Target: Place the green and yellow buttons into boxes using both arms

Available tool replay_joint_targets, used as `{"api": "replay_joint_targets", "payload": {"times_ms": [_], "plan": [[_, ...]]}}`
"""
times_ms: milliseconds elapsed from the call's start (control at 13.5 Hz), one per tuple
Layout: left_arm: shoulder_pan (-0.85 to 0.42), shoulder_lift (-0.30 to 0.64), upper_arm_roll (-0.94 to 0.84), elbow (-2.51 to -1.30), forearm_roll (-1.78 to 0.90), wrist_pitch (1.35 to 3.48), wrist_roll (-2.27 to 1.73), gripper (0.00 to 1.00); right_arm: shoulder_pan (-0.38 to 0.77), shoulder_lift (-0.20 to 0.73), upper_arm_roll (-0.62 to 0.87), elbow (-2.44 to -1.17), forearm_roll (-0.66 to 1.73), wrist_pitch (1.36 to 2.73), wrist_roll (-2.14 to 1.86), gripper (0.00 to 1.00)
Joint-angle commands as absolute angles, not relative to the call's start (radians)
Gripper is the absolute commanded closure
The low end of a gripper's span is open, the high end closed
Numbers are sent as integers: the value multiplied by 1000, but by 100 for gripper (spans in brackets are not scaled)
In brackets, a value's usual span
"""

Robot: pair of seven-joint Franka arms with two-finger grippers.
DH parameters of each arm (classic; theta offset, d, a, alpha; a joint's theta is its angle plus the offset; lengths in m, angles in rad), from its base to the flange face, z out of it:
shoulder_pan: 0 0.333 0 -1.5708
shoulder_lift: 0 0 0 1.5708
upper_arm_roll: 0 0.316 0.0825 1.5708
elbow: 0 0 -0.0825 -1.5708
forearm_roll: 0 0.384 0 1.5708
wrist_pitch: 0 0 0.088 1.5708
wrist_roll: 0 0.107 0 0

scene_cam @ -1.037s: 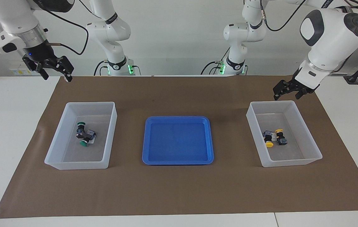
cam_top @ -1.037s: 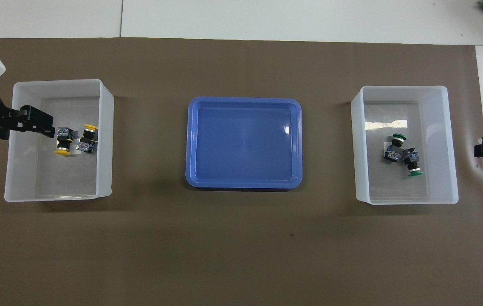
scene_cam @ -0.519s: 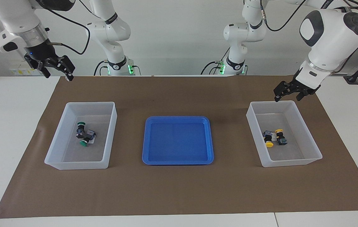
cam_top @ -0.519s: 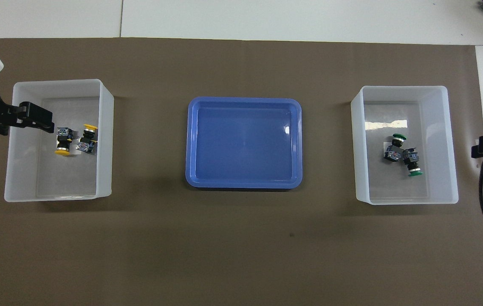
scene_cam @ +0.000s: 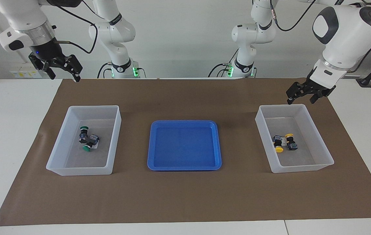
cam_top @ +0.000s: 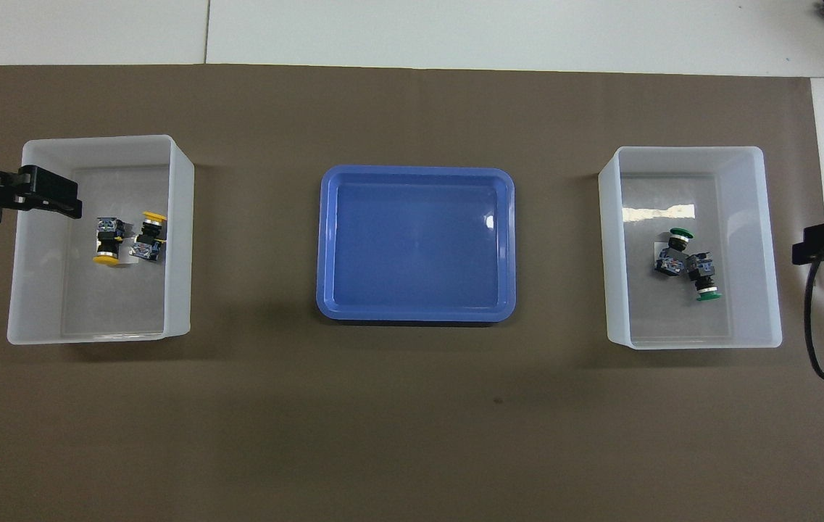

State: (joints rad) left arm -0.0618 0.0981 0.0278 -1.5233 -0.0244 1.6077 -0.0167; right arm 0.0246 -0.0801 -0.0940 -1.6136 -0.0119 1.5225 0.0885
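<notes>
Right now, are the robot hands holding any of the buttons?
No. The left gripper and the right gripper are both open and hold nothing. The yellow buttons and green buttons lie in their boxes.

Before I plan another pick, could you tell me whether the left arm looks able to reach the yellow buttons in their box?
Probably yes: the left gripper is open above the open-topped box, with nothing over the yellow buttons.

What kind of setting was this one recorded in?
Most likely a robotics lab bench: two white robot arms at a white table under a brown mat, with sorting bins of push-button switches and a blue tray laid out.
</notes>
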Motion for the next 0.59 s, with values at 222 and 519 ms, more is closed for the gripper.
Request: {"api": "replay_joint_targets", "payload": {"times_ms": [222,519], "plan": [[-71,87,38,-1523,-15,1611,-6,0,20,-72,-91,-1609,-21,1519,107,0],[-71,87,38,-1528,-15,1617,-6,0,21,-75,-91,-1615,-23,1517,106,0]]}}
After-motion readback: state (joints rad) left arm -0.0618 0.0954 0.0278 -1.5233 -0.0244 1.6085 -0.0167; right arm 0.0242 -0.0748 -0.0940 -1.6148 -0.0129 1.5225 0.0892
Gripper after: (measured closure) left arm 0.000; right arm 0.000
